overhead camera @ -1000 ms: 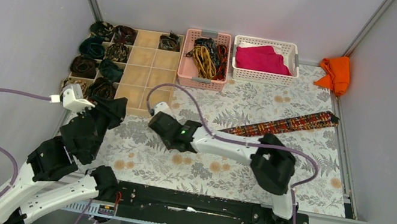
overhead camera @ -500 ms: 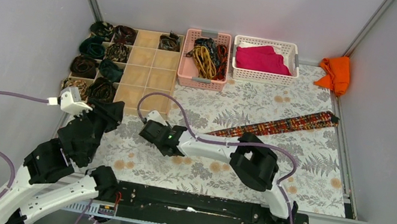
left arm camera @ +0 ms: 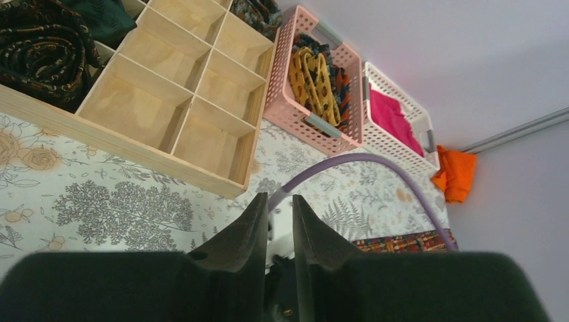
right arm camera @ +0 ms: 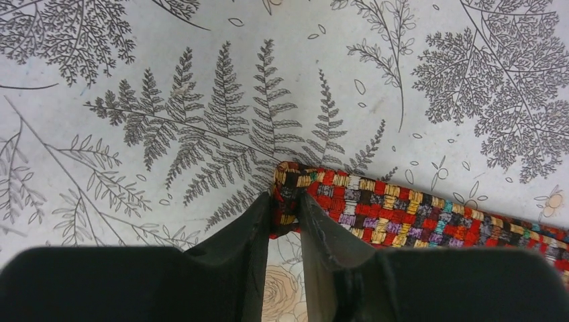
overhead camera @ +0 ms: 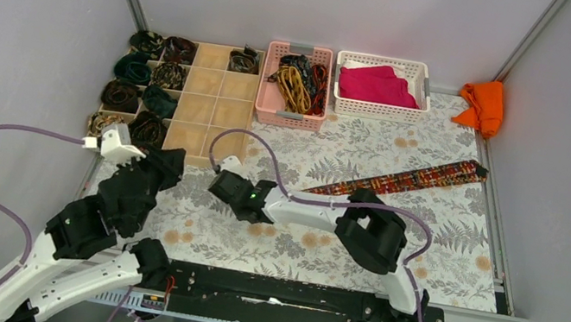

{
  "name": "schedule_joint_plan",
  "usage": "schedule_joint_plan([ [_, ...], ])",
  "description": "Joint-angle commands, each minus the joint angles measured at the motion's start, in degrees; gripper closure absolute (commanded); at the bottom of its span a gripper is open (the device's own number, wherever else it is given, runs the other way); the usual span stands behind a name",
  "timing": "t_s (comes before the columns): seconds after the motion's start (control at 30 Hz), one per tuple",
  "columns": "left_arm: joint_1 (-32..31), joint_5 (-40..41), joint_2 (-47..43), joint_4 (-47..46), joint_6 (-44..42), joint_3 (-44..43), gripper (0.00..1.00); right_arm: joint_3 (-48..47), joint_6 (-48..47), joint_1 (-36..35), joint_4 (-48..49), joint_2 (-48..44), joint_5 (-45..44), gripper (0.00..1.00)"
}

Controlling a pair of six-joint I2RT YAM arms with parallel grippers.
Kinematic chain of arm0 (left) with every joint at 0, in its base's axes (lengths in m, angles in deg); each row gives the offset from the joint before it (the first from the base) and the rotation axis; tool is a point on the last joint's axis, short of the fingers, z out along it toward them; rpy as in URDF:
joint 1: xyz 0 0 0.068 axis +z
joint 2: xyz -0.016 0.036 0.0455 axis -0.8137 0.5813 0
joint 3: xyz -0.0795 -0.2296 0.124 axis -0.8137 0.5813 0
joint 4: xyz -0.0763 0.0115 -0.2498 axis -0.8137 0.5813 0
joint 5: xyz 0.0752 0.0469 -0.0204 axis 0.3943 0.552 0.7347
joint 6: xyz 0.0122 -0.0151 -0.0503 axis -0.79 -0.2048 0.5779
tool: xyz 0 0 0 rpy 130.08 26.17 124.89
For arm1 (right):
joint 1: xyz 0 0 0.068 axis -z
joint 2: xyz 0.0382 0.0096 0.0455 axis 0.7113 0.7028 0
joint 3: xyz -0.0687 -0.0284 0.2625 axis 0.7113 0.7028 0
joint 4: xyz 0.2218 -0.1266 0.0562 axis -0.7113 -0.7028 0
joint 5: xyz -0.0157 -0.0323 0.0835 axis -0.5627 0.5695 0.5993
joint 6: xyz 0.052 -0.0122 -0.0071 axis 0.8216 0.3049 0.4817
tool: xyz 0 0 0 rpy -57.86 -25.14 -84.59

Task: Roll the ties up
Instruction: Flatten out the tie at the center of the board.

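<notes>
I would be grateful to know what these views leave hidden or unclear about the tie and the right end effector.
- Right wrist view: whether the right end effector pinches the tie's folded end; its fingers cover the contact.
- Right wrist view: the tie's far length, cut off by the right edge.
- Top view: the tie's near end, under the right arm.

Left arm (overhead camera: 82,228) and right arm (overhead camera: 304,210): white links, bulky black joints, a looping purple cable (left arm camera: 362,156). Left gripper (left arm camera: 280,202) and right gripper (right arm camera: 285,202) are black.
</notes>
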Motion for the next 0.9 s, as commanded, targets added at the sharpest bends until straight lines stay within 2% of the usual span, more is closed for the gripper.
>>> schedule_joint_plan([
  [0.0, 0.02, -0.98, 3.71, -4.76, -1.5, 2.36, 0.79, 5.8, 1.8, 3.9, 7.24, -7.95, 7.5, 0.72],
  [0.1, 0.01, -1.09, 7.63, -7.65, -2.16, 3.09, 0.87, 10.21, 2.46, 6.24, 11.84, -11.89, 14.3, 0.73],
  [0.27, 0.05, -2.12, 13.48, -12.63, -2.92, 5.02, 0.94, 17.39, 4.37, 9.36, 19.08, -16.38, 25.84, 0.75],
  [0.5, 0.06, -3.24, 15.76, -18.87, -3.72, 10.08, 0.97, 25.54, 9.81, 14.58, 29.83, -18.45, 40.72, 0.76],
  [0.73, -0.05, -6.64, 19.82, -24.3, -5.16, 12.64, 0.99, 32.58, 15.07, 20.55, 40.19, -19.58, 50.68, 0.77],
  [0.87, -0.06, -8.8, 22.89, -27.73, -5.58, 13.9, 0.99, 35.83, 17.51, 22.57, 45.56, -19.78, 53.31, 0.77],
])
